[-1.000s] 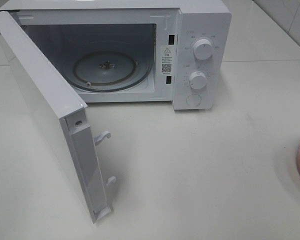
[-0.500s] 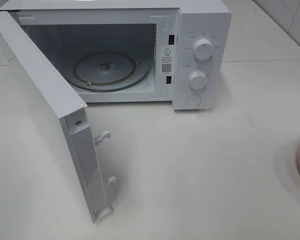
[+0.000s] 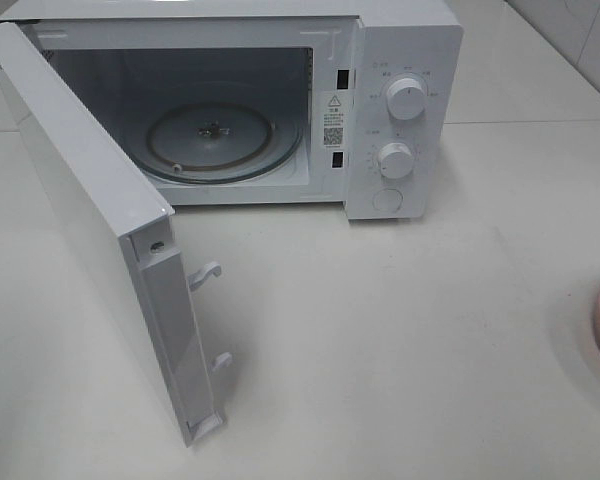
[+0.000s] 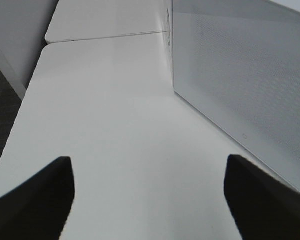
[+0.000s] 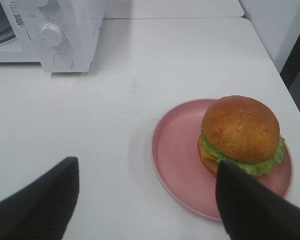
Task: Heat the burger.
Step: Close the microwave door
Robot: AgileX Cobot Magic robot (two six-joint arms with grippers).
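Right gripper (image 5: pixel 145 200), jaws spread and empty, above counter, left of burger (image 5: pixel 240 132) on pink plate (image 5: pixel 177 155); left gripper (image 4: pixel 147 200) likewise spread.

left gripper (image 4: pixel 147 200) fingers (image 4: pixel 37 200): matte black, broad, rounded tips
right gripper (image 5: pixel 147 200) fingers (image 5: pixel 250 205): matte black, plain, smooth, no markings visible
arms: not visible in any view
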